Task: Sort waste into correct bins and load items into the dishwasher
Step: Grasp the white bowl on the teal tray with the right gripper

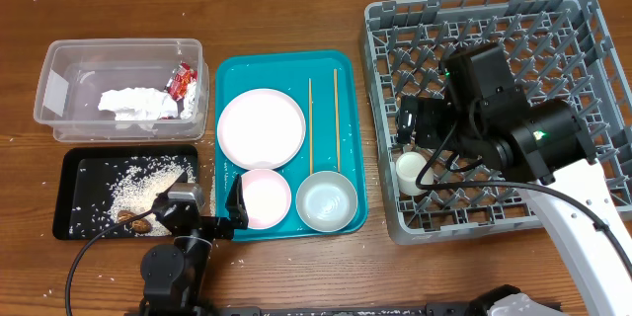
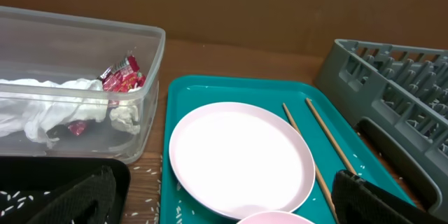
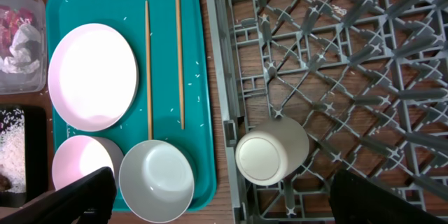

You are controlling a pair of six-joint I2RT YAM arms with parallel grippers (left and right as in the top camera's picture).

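The clear tub (image 1: pixel 59 51) holds the crumpled napkin (image 1: pixel 133 104) and red wrapper (image 1: pixel 183 81). Rice (image 1: pixel 143 186) and brown scraps (image 1: pixel 133 222) lie in the black tray (image 1: pixel 79 170). On the teal tray (image 1: pixel 286 67) sit the white plate (image 1: pixel 261 128), pink bowl (image 1: pixel 264 197), white bowl (image 1: pixel 327 200) and two chopsticks (image 1: pixel 310 123). A small white cup (image 3: pixel 269 150) stands in the grey rack (image 1: pixel 513 20). My left gripper (image 2: pixel 227 213) stands open and empty, raised near the pink bowl. Above the rack's left edge my right gripper (image 3: pixel 231 206) is open, over the cup.
Loose rice grains dot the teal tray and the wood between the trays (image 2: pixel 147 171). The rack's upright pegs (image 3: pixel 336 56) rise around the cup. Bare wooden table (image 1: pixel 296 0) runs along the back.
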